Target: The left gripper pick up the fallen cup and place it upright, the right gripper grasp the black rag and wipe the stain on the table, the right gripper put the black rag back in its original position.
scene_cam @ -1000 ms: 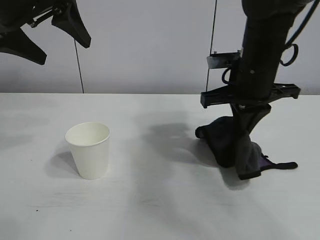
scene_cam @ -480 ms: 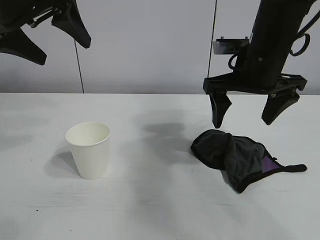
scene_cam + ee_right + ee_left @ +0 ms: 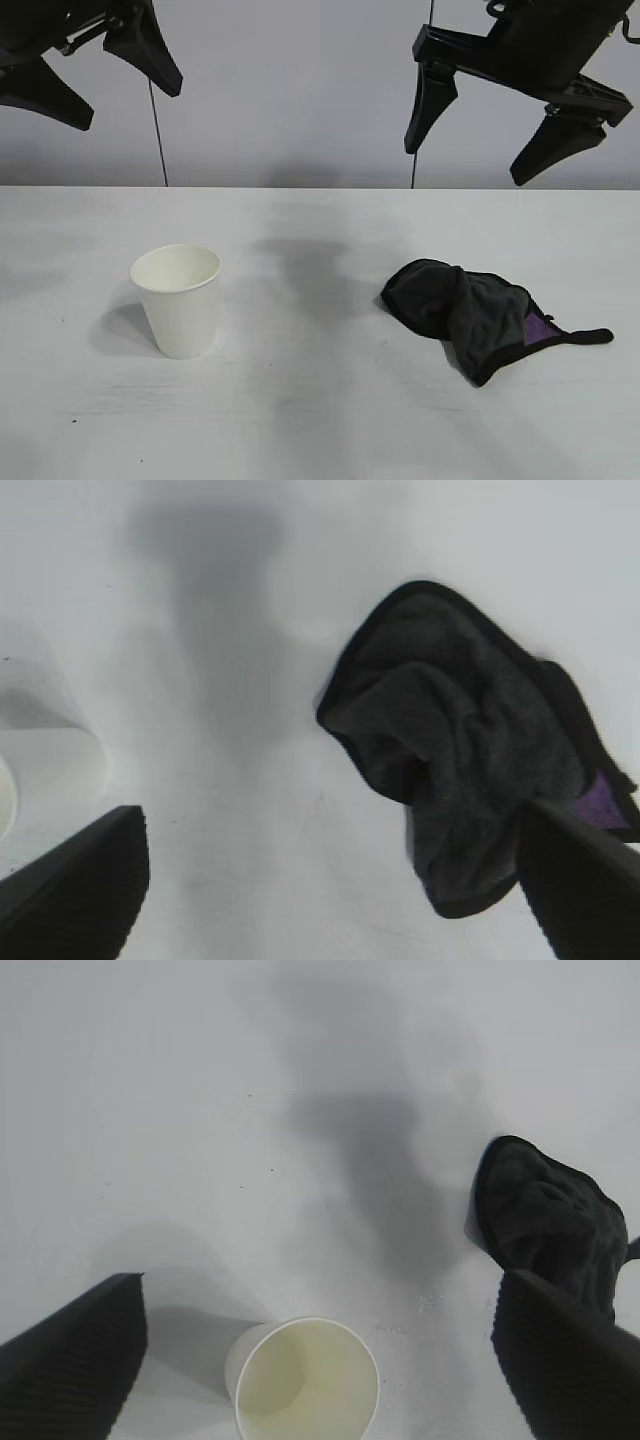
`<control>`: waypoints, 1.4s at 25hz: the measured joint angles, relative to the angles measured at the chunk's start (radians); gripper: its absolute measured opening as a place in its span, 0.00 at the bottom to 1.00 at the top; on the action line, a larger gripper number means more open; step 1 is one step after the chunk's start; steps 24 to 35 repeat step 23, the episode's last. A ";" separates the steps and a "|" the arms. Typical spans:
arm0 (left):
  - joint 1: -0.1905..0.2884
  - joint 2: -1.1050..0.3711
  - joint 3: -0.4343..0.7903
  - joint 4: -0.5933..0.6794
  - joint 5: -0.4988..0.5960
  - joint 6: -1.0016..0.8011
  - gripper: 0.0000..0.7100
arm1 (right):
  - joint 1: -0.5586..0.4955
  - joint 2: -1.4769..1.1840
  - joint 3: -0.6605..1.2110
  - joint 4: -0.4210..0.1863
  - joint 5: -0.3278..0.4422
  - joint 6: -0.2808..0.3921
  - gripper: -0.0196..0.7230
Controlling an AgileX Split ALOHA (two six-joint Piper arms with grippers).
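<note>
The white cup (image 3: pixel 178 300) stands upright on the left of the white table (image 3: pixel 320 430), mouth up. High above it hangs my left gripper (image 3: pixel 134 108), open and holding nothing; its wrist view looks down into the cup (image 3: pixel 305 1380). The black rag (image 3: pixel 470 312) lies crumpled on the right of the table, a purple patch showing at its edge. My right gripper (image 3: pixel 464 166) hangs open well above the rag, clear of it. In the right wrist view the rag (image 3: pixel 470 740) lies in folds below the spread fingers. The stain is out of view.
A grey wall rises behind the table's far edge. Two thin black cables (image 3: pixel 160 140) (image 3: pixel 415 165) hang down in front of it. Bare tabletop lies between the cup and the rag.
My right gripper opened, let go of the black rag and rose well above the table. The rag settled in a heap on the right. The left arm and the cup stayed put.
</note>
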 joint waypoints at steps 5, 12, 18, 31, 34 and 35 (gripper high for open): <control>0.000 0.000 0.000 0.000 0.001 0.001 0.95 | 0.000 0.000 0.003 0.003 -0.001 -0.010 0.96; 0.000 0.000 0.000 0.000 0.001 0.001 0.95 | 0.000 0.000 0.003 0.003 -0.019 -0.011 0.96; 0.000 0.000 0.000 0.000 0.001 0.001 0.95 | 0.000 0.000 0.003 0.005 -0.023 -0.011 0.96; 0.000 0.000 0.000 0.000 0.001 0.001 0.95 | 0.000 0.000 0.003 0.006 -0.023 -0.011 0.96; 0.000 0.000 0.000 0.000 0.001 0.001 0.95 | 0.000 0.000 0.003 0.006 -0.023 -0.011 0.96; 0.000 0.000 0.000 0.000 0.001 0.001 0.95 | 0.000 0.000 0.003 0.006 -0.023 -0.011 0.96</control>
